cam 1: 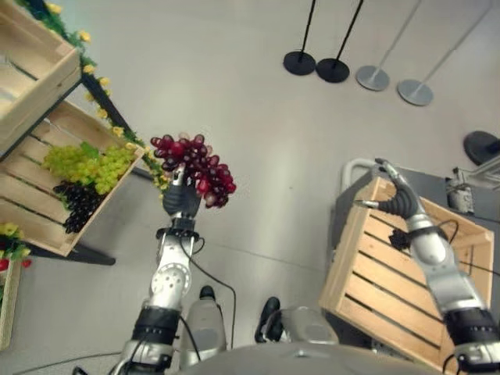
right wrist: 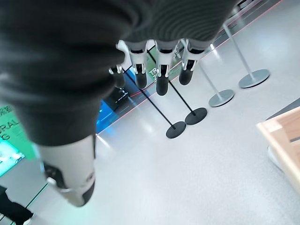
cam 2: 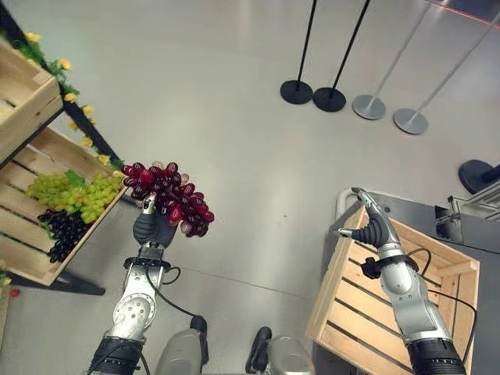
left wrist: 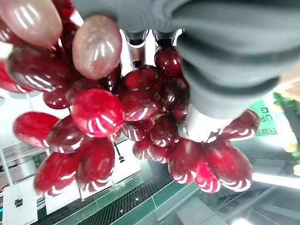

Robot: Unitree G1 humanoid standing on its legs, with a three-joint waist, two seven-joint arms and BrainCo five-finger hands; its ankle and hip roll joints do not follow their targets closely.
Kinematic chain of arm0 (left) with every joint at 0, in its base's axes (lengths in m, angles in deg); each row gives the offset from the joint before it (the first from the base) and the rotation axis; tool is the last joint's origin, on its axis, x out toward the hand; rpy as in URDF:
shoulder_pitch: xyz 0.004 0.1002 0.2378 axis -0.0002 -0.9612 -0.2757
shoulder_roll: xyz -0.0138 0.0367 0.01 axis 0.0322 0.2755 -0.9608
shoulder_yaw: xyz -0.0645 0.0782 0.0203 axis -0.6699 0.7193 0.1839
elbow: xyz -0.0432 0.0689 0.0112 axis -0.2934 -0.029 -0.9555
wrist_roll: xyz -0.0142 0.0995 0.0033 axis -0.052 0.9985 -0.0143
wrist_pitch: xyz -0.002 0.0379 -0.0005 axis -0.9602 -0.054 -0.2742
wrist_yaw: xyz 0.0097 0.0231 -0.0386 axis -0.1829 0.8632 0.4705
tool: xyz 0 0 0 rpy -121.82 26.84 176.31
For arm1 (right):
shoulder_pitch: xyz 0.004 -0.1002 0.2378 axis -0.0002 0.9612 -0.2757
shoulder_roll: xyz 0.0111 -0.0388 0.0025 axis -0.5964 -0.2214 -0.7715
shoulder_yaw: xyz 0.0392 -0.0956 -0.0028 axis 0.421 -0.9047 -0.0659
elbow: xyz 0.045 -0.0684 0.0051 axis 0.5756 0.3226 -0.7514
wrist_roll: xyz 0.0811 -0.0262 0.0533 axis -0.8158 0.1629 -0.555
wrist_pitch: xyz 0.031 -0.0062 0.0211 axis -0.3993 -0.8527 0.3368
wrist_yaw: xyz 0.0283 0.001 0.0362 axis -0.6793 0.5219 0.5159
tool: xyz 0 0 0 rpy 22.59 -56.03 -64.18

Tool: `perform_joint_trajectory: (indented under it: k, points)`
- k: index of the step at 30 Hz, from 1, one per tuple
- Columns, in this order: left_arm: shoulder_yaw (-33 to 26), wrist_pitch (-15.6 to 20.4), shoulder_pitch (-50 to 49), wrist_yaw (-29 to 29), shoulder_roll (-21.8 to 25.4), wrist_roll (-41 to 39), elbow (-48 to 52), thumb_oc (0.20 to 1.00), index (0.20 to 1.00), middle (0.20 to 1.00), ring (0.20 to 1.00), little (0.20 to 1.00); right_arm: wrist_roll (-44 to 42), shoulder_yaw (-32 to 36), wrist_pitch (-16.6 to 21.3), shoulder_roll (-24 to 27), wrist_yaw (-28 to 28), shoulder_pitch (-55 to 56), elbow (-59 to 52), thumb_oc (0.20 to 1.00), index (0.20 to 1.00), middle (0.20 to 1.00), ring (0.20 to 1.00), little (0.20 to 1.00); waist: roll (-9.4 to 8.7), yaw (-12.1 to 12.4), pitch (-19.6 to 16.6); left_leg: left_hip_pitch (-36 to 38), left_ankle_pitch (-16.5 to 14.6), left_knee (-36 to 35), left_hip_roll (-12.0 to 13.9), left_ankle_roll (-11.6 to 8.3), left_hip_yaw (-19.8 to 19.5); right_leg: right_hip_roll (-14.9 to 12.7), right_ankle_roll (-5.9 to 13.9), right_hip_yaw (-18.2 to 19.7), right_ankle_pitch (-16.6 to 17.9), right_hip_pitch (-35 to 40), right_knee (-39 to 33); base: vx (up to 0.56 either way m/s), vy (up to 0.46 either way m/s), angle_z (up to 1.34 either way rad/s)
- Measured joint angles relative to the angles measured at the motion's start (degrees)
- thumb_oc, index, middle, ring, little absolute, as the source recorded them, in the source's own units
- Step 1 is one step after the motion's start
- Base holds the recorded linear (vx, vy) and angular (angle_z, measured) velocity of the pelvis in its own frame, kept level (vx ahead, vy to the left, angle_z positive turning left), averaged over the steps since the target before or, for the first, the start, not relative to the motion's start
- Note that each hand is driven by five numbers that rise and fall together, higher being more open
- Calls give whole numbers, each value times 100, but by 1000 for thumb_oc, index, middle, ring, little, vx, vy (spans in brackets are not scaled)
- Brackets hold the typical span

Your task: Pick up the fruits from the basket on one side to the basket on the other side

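The left hand (cam 1: 181, 200) is raised over the floor (cam 1: 258, 141) between the two crates, its fingers (left wrist: 201, 126) curled round a bunch of red grapes (cam 1: 195, 168). Green grapes (cam 1: 87, 164) and black grapes (cam 1: 76, 205) lie in the tilted crate (cam 1: 47, 234) on the left. The right hand (cam 2: 373, 223) hovers, fingers straight and empty, above the far corner of the bare right crate (cam 2: 367, 312).

You have three grape bunches, one red (cam 1: 195, 168), one green (cam 1: 87, 165), one black (cam 1: 76, 205), plus four wooden crates (cam 1: 406, 273) and four stanchion bases (cam 1: 300, 62).
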Motion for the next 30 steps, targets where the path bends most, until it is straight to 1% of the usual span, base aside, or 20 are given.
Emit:
perform_joint_trajectory:
  k: [1, 2, 4, 6, 9, 10, 13, 14, 15, 16, 17, 18, 21, 22, 23, 24, 25, 26, 28, 30]
  points:
    - [68, -3, 13, 3, -2, 1, 1, 200, 200, 200, 200, 200, 0, 73, -1, -5, -13, 64, 1, 1000, 1000, 1000, 1000, 1000, 14, -12, -6, 89, 1, -111, 79, -6, 64, -34, 60, -36, 37, 12, -9, 1, 265, 72]
    - [189, -21, 61, 14, -25, 1, -41, 200, 200, 200, 200, 200, 1, 279, 6, -28, -39, 153, 42, 1000, 1000, 1000, 1000, 1000, 125, -94, -21, 244, -78, -456, 111, -149, 128, -127, 204, -150, 102, 11, 47, 4, 339, 58]
    - [260, -106, 155, 8, -14, 1, -96, 200, 200, 200, 200, 200, 1, 497, -23, -81, -112, 204, 179, 1000, 1000, 1000, 1000, 1000, 159, -137, -28, 239, -144, -599, 18, -219, 378, -313, 329, -177, 160, -25, 160, 25, 221, 49]
    - [316, -100, 157, 14, 83, 4, -38, 200, 200, 200, 200, 200, 1, 367, -94, -71, -137, 284, 182, 1000, 1000, 1000, 1000, 1000, 35, -135, -132, 220, -22, -687, -488, 53, 435, -734, 632, -117, 364, -110, 121, 29, 210, 37]
    - [319, -101, 147, 15, 146, 5, 10, 200, 200, 200, 200, 200, 1, 247, -95, -92, -132, 280, 183, 1000, 1000, 1000, 1000, 1000, 11, -100, -147, 216, -45, -666, -616, 158, 447, -825, 644, -20, 443, -132, 95, 5, 192, 8]
    - [179, -85, 145, 24, 329, 6, 55, 200, 200, 200, 200, 200, 2, 4, -96, -187, -128, 189, 184, 1000, 1000, 1000, 1000, 1000, -93, 44, -215, 20, -136, -492, -770, 310, 493, -908, 806, 260, 568, -260, 5, 8, 294, 2]
    - [137, -68, 141, 23, 417, 6, 51, 200, 200, 200, 200, 200, 2, -32, -97, -269, -129, 87, 209, 1000, 1000, 1000, 1000, 1000, -139, 57, -226, -122, -188, -353, -821, 382, 505, -966, 914, 316, 650, -336, 35, 14, 203, 7]
    - [172, -92, 100, 21, 439, 75, -21, 200, 200, 200, 200, 200, 3, -51, -108, -296, -131, -31, 426, 1000, 1000, 1000, 1000, 1000, -160, 54, -219, -190, -297, -149, -878, 492, 511, -1178, 936, 342, 675, -493, 492, 6, 269, 11]
    - [194, -94, 67, 27, 429, 140, -12, 200, 200, 200, 200, 200, 2, -38, -110, -303, -135, -18, 443, 1000, 1000, 1000, 1000, 1000, -168, 52, -215, -196, -340, -102, -924, 520, 521, -1231, 956, 376, 692, -505, 611, 15, 265, 25]
    - [234, -97, 50, 39, 420, 217, -24, 200, 200, 200, 200, 200, 5, -42, -118, -298, -142, -43, 475, 1000, 1000, 1000, 1000, 1000, -132, 11, -143, -285, -479, 106, -949, 616, 397, -1359, 1015, 719, 685, -736, 1246, 2, 95, 53]
    - [341, -109, 57, 42, 446, 221, -34, 200, 200, 200, 200, 200, 5, -72, -133, -315, -160, 55, 489, 1000, 1000, 1000, 1000, 1000, -100, -95, -82, -291, -566, 208, -962, 677, 250, -1299, 1224, 1448, 591, -986, 1616, 20, -15, 52]
    - [389, -109, 46, 52, 447, 220, -35, 200, 200, 200, 200, 200, 5, -80, -136, -321, -161, 151, 493, 1000, 1000, 1000, 1000, 1000, -68, -102, -69, -312, -553, 170, -974, 678, 177, -1097, 1289, 1944, 479, -1099, 1475, 40, -84, 48]
    - [314, -103, 48, 65, 429, 217, -44, 200, 200, 200, 200, 200, 4, -83, -146, -297, -202, 212, 577, 1000, 1000, 1000, 1000, 1000, -86, -76, -60, -510, -367, -5, -1015, 715, 22, -701, 1262, 2645, 414, -1427, 540, 45, -143, 15]
    - [314, -103, 48, 65, 429, 217, -44, 200, 200, 200, 200, 200, 4, -83, -146, -297, -202, 212, 577, 1000, 1000, 1000, 1000, 1000, -86, -76, -60, -510, -367, -5, -1015, 715, 22, -701, 1262, 2645, 414, -1427, 540, -68, -175, 75]
    - [300, -103, 88, 78, 429, 218, -44, 200, 200, 200, 200, 200, 5, -80, -158, -295, -248, 287, 602, 1000, 1000, 1000, 1000, 1000, -74, -124, 11, -710, -229, -8, -1129, 631, -210, -622, 1165, 2898, 505, -1378, -97, -87, -170, 83]
    - [299, -86, 79, 80, 430, 219, -53, 200, 200, 200, 200, 200, 2, -106, -159, -299, -257, 279, 638, 1000, 1000, 1000, 1000, 1000, -121, 5, 76, -792, -194, 54, -1227, 594, -323, -580, 1053, 2848, 722, -1344, -277, -93, -212, 107]
    - [314, -91, 121, 66, 400, 218, -69, 200, 200, 200, 200, 200, 0, -85, -159, -292, -268, 301, 673, 1000, 1000, 1000, 1000, 1000, -118, -99, 119, -888, -214, 115, -1223, 533, -460, -565, 1058, 2790, 836, -1325, -285, -24, -143, 94]
    - [299, -84, 163, 69, 422, 218, -67, 200, 200, 200, 200, 200, 0, -96, -161, -294, -262, 287, 732, 1000, 1000, 1000, 1000, 1000, -101, -117, 214, -1004, -155, 142, -1202, 470, -590, -532, 1032, 2691, 1084, -1351, -301, -5, -92, 88]
    - [297, -83, 129, 62, 395, 217, -69, 200, 200, 200, 200, 200, 1, -103, -161, -297, -253, 242, 780, 1000, 1000, 1000, 1000, 1000, -85, -79, 247, -1022, -125, 77, -1133, 435, -599, -495, 992, 2625, 1037, -1394, -250, 1, -48, 38]
    - [172, -85, -65, 23, 339, 216, -75, 200, 200, 200, 200, 200, 1, -91, -160, -298, -256, 43, 824, 1000, 1000, 1000, 1000, 1000, -66, -18, 262, -1030, -35, -38, -916, 274, -610, -310, 863, 2495, 1019, -1433, -271, -29, -138, 4]
